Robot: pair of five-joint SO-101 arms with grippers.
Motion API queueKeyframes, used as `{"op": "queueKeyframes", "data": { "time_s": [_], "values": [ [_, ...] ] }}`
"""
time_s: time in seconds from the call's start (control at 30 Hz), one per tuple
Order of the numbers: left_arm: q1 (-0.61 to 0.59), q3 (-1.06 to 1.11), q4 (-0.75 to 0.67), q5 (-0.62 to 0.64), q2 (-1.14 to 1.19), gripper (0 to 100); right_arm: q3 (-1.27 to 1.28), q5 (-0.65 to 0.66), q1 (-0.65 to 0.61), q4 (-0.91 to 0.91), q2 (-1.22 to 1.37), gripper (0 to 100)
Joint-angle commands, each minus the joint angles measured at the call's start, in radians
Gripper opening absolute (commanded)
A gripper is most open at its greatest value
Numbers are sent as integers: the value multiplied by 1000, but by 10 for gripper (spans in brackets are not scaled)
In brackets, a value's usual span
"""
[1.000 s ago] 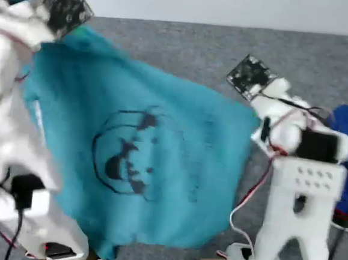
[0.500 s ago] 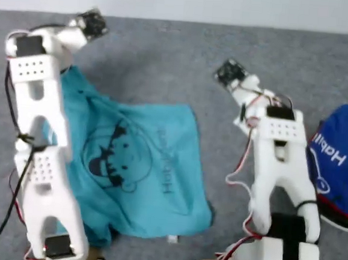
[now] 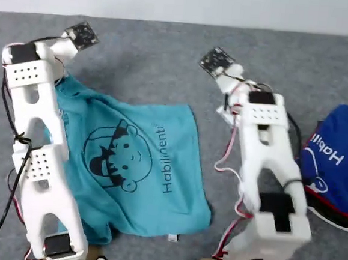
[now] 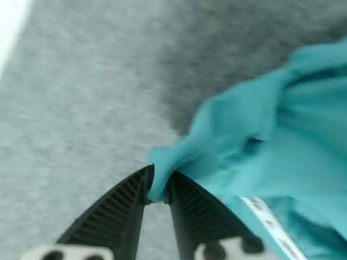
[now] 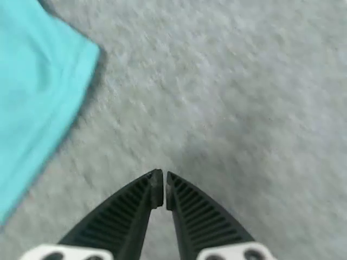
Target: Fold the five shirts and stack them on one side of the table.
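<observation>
Pinching a bunched fold of the teal shirt [image 4: 282, 135], the left gripper [image 4: 158, 184] has its black ribbed jaws pressed together on the cloth. The fold sticks up between the tips. A white strip inside the garment shows just beside one jaw.

Table [image 3: 167, 63]: grey felt-like covering.

High view:
- The teal shirt lies spread flat on the left half of the table, front side up, with the cartoon face print [image 3: 114, 158] and a line of lettering beside it.
- Its far edge runs roughly straight. Its near edge is rumpled and partly tucked under, with a small white tag [image 3: 170, 237] at the hem.
- The left arm [image 3: 33, 155] stretches over the shirt's left side, its wrist end at the far left corner of the garment, where the cloth is drawn up into a point.
- The right arm [image 3: 263, 149] stands just to the right of the shirt, apart from it, with its wrist end past the shirt's far right corner.

Right gripper [image 5: 160, 189]: jaws closed tip to tip with nothing between them, above bare grey table. A corner of the teal shirt lies near it but not touching.

Blue shirt [image 3: 334, 158]: a rounded bundle with white print at the right edge of the table, well apart from the teal one. Dark and red layers show under its near side; I cannot tell what they are.
</observation>
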Motion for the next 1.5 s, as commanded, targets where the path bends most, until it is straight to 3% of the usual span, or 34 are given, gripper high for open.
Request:
{"op": "queueKeyframes", "data": {
  "time_s": [0.0,0.17,0.37,0.7,0.9,1.13,1.47],
  "values": [
    [5,-33,75,-8,-14,5,-190,-121,-44,39,140,103],
    [5,-33,127,-6,-14,5,-497,-311,-111,180,384,186],
    [6,-33,127,-5,-14,6,-852,-433,-179,321,650,236],
    [9,-35,121,-6,-14,6,-1321,-450,-243,524,960,237],
    [8,-35,121,-6,-15,6,-1564,-451,-239,687,981,236],
    [11,-36,121,-8,-15,6,-1745,-486,-277,825,978,236],
    [11,-36,121,-8,-15,6,-1666,-571,-297,808,1040,237]
  ]
}}
